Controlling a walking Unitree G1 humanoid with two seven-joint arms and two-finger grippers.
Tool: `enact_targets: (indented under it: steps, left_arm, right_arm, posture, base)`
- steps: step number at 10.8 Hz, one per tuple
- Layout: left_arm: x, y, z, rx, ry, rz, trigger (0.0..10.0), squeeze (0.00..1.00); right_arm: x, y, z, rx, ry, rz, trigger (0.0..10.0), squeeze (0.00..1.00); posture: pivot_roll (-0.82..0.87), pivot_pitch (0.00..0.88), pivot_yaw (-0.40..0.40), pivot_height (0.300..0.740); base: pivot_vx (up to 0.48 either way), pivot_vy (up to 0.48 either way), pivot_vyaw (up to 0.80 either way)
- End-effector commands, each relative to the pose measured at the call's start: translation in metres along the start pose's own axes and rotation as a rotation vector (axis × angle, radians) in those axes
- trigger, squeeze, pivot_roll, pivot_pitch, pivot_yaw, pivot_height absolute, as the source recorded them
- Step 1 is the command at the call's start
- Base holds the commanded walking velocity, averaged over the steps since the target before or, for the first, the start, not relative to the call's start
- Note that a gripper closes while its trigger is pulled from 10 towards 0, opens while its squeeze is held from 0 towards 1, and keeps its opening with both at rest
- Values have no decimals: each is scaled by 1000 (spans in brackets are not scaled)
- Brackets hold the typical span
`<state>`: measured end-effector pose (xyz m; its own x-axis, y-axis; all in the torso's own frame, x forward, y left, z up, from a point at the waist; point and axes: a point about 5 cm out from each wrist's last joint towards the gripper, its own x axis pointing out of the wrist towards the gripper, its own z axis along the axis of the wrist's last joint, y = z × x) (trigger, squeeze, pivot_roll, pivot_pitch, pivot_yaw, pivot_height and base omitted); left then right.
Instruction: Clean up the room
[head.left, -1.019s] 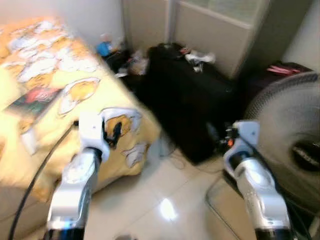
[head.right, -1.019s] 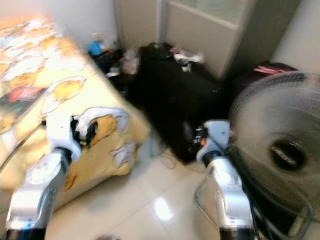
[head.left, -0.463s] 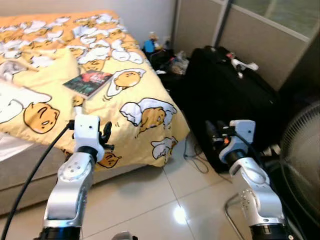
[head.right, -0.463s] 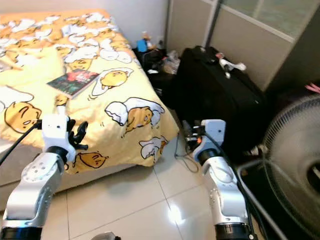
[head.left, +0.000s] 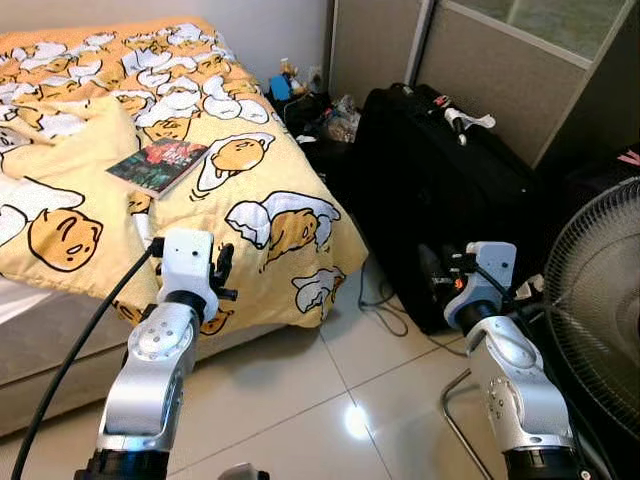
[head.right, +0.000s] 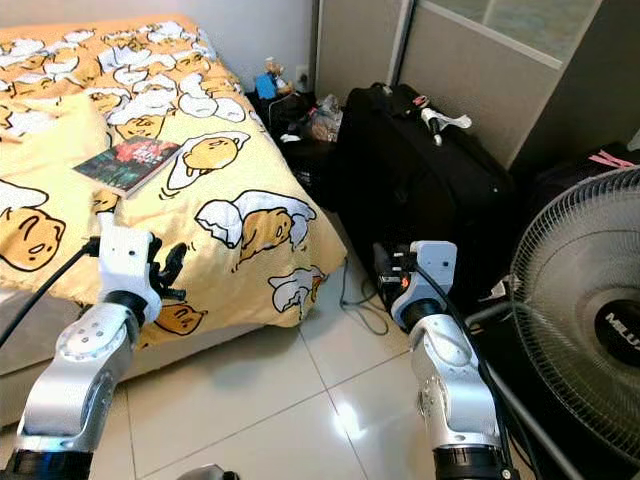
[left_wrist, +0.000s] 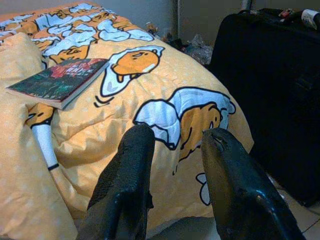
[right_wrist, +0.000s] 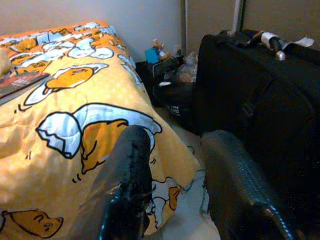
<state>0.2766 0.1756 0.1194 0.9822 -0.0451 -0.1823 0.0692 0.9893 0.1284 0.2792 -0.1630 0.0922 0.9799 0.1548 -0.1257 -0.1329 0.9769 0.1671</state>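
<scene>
While both end effectors hang spread and empty, a dark, red-patterned book (head.left: 156, 165) lies flat on the yellow bedspread (head.left: 90, 120).

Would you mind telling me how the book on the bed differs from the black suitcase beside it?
The book is thin and lies flat on the yellow bedspread; the black suitcase is bulky and stands on the tiled floor. The book's cover is dark with red and green; the suitcase is plain black, with a white tag at its handle. Neither is touched by a gripper.
</scene>
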Motion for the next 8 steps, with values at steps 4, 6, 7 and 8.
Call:
enact_targets:
  steps: [4, 6, 7, 8]
  left_arm:
    - [8, -1, 7, 0, -18, -21, 10000, 1000]
    - [15, 4, 15, 60, -31, 54, 10000, 1000]
    - [16, 4, 16, 101, -23, 62, 10000, 1000]
    - [14, 4, 15, 106, -32, 78, 10000, 1000]
  right_arm:
    - [5, -3, 9, 9, -50, 2, 10000, 1000]
    - [9, -7, 12, 40, -57, -25, 10000, 1000]
    - [11, -11, 10, -22, -30, -84, 10000, 1000]
    - [11, -10, 8, -14, -21, -84, 10000, 1000]
  posture:
    - [-121, 0, -48, 740]
    - [-127, 0, -42, 740]
    - [-124, 0, -43, 740]
    - [-126, 0, -42, 740]
  base:
    - [0, 0, 0]
    - [0, 0, 0]
    - [0, 0, 0]
    - [0, 0, 0]
